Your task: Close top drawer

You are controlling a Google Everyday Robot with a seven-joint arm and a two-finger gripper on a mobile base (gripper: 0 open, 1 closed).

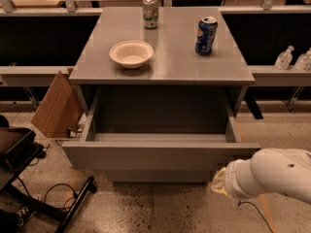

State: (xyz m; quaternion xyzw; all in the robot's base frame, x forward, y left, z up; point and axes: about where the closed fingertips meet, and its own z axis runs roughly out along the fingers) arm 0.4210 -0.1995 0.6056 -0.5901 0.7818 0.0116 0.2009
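Note:
The top drawer is a wide grey drawer with a plain flat front. It stands partly pulled out of the grey cabinet, and its empty floor and side walls show. My white arm comes in from the lower right. My gripper is at the arm's yellowish tip, right at the lower right part of the drawer front, at the drawer's height. The drawers below are hidden behind the open drawer's front.
On the cabinet top stand a white bowl, a green-white can and a blue can. A cardboard box leans at the cabinet's left. A black stand with cables is at lower left. Bottles sit on a shelf at right.

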